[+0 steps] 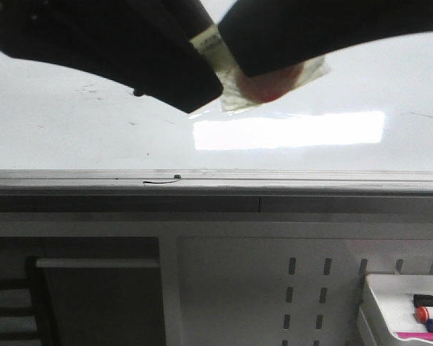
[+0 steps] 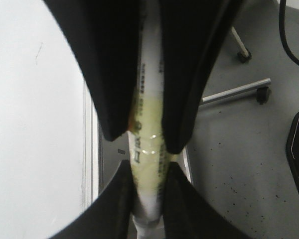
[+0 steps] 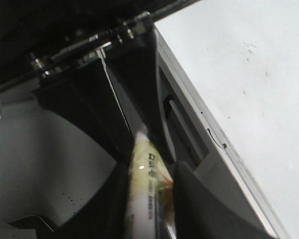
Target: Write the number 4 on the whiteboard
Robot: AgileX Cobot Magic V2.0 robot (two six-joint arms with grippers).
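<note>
The arms fill the top of the front view as two dark blurred masses, cut off by the frame edge and covering part of the whiteboard [image 1: 72,130] above the grey rail [image 1: 310,176]. Between them only a short stretch of a marker [image 1: 270,83] shows, wrapped in yellowish tape with a reddish end; its tip is hidden. In the left wrist view the left gripper [image 2: 147,169] pinches the marker's taped white barrel, and a second pair of dark fingers [image 2: 189,74] clamps the barrel further along. The right gripper [image 3: 149,169] likewise closes on the barrel, though the print on it is too blurred to read.

The board is glossy white, standing directly above the rail, with faint grey specks and a bright rectangular glare [image 1: 289,130] just above the rail. A short black squiggle [image 1: 162,182] lies on the rail itself. Below the rail hangs a pale perforated panel [image 1: 274,288], and further below it, to the right, a white tray [image 1: 382,303] holds coloured markers [image 1: 429,313], partly cropped. Beyond the rail, the left wrist view shows a speckled grey floor [image 2: 239,149] and a wheeled metal leg [image 2: 234,92].
</note>
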